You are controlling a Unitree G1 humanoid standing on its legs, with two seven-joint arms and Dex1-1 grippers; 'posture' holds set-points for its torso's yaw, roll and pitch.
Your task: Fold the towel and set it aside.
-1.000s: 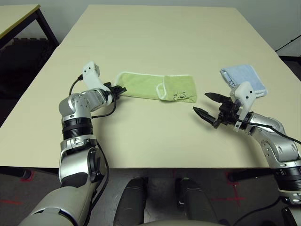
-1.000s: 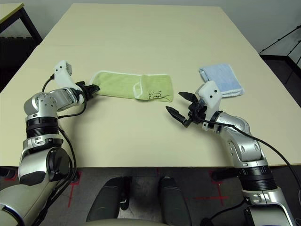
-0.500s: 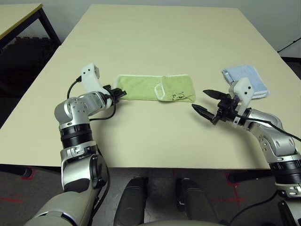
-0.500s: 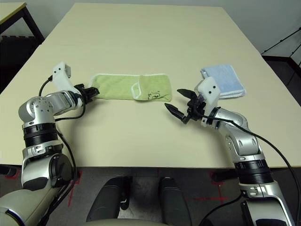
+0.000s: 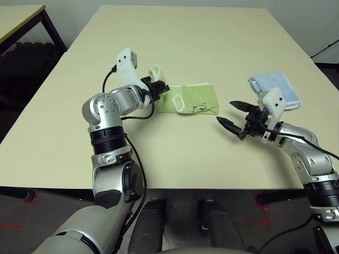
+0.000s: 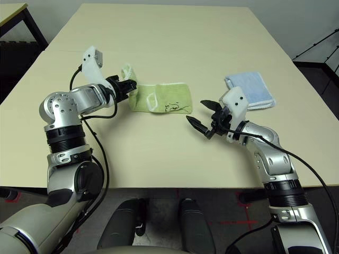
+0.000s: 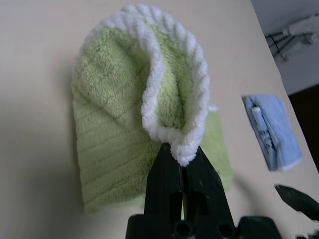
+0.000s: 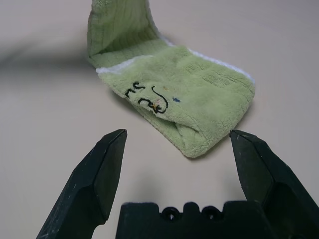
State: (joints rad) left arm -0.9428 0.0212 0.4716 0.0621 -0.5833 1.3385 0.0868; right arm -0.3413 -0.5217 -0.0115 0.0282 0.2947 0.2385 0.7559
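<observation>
**Thin grip on the towel edge may slip during the fold**

The towel (image 5: 192, 98) lies on the table (image 5: 185, 42) as a narrow strip between the 2 arms. Its left end is lifted and curls over toward the part with the dark writing. The left gripper (image 7: 182, 167) is closed on the white edging of that lifted end, and it holds only a small bite of the hem. The right gripper (image 8: 174, 149) hovers near the other end with its fingers spread wide, touching nothing.

I think the main risk is that the hem slides out of this small pinch, so the end would drop short and the fold would be uneven. Nothing pins the lying end, so the whole towel could also drag across the table. The blue cloth (image 5: 275, 87) lies well apart, beyond the right gripper, so a wide sweep could disturb it.
</observation>
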